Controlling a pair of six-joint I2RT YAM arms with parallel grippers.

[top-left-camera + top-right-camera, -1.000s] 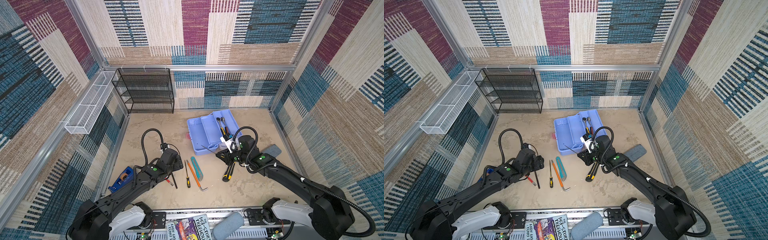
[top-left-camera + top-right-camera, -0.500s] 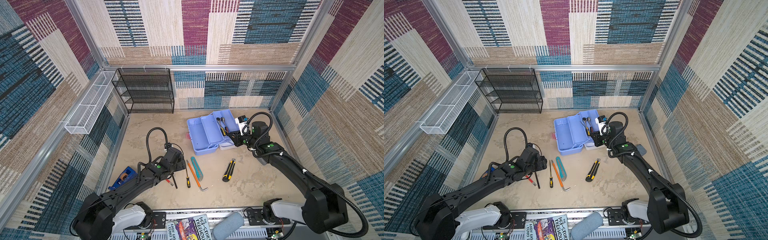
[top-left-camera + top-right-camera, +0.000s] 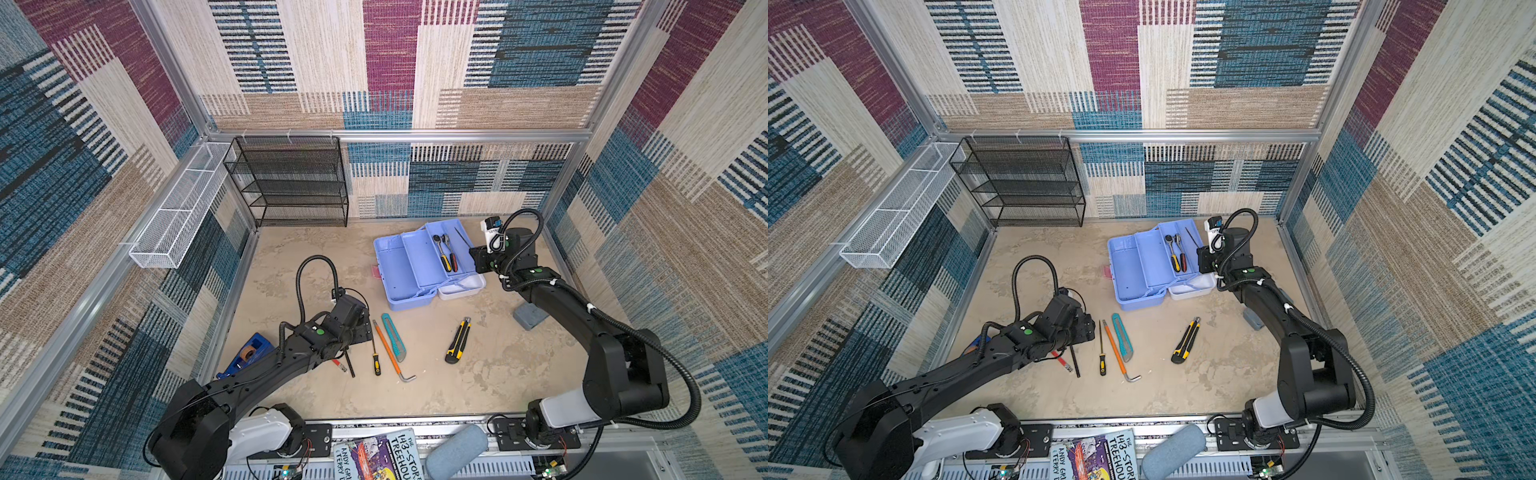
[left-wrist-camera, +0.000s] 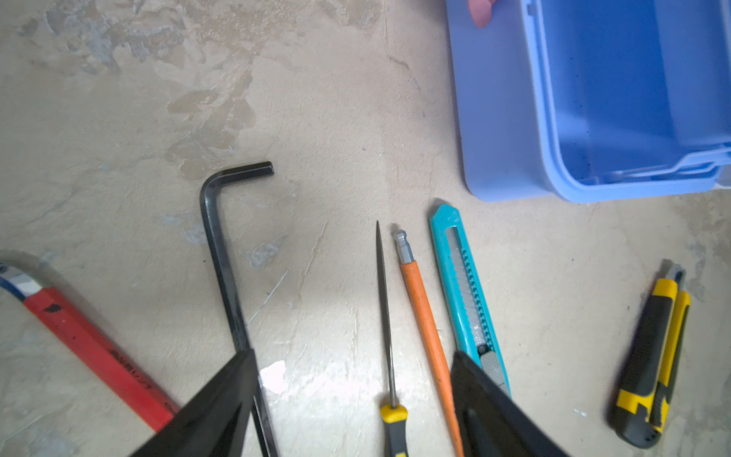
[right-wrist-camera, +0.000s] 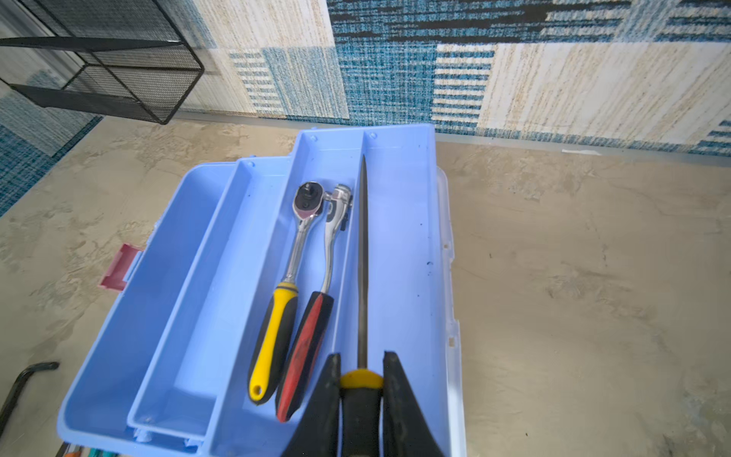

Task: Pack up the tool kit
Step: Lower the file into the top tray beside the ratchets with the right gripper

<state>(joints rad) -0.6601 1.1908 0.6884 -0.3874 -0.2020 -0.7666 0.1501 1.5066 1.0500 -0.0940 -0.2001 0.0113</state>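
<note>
**Location.** The tool box (image 3: 392, 274) stands open on the worktop (image 3: 498, 374) toward its far right corner. Its white lid (image 3: 461, 289) lies open beside the base, and the pink latch (image 5: 118, 267) is on the opposite side. The upper tray (image 5: 399, 237) is swung out and exposed.

**Right arm.** The right fingers (image 5: 324, 399) are closed narrowly on the black-and-yellow handle of a needle file (image 5: 362, 257). Its shaft runs lengthwise along the tray's narrow outer compartment. In my judgement, this grip and alignment suit laying it flat in that slot. Whether the tip touches the tray floor cannot be told. In the neighbouring compartment, a yellow-handled ratchet (image 5: 277, 336) and a red-handled ratchet (image 5: 306, 348) lie side by side.

**Left arm.** The left fingers (image 4: 221, 403) stand wide and empty over loose tools toward the worktop's near edge, left of centre.
- One finger is over a black hex key (image 4: 221, 257).
- The other is over an orange-sleeved hex key (image 4: 421, 308) and a teal snap-off knife (image 4: 463, 285).
- A second needle file (image 4: 383, 296) lies between the two fingers.

The spread looks set to straddle one slim tool, but which one is not settled. A yellow-and-black utility knife (image 4: 652, 356) and a red-handled tool (image 4: 91, 348) lie further out on either side.

**Writing.** A book (image 3: 378, 455) by the near edge reads "143-STOR… TREEHOU…" and "ANDY GRI…", with the rest cut off. Print on the red-handled tool is too blurred to read. No brand is legible on the tool box.
</note>
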